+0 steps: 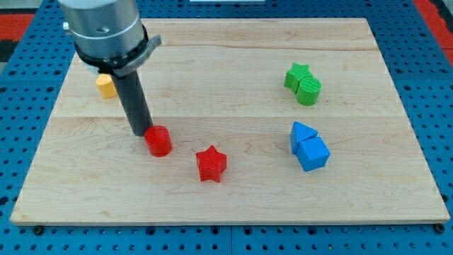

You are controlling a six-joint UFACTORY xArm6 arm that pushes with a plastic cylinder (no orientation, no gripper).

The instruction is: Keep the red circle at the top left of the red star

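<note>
The red circle (159, 140) stands on the wooden board at the view's lower left of centre. The red star (211, 163) lies just to its right and a little lower, a small gap between them. My tip (141, 133) rests on the board right against the red circle's left side. The dark rod rises from there up to the arm's grey body at the view's top left.
A yellow block (106, 86) sits at the view's left, partly hidden behind the arm. A green star (297, 74) touches a green rounded block (309, 91) at the upper right. A blue triangle (302, 133) touches a blue cube (313, 153) at the right. The board's edge (226, 221) runs along the bottom.
</note>
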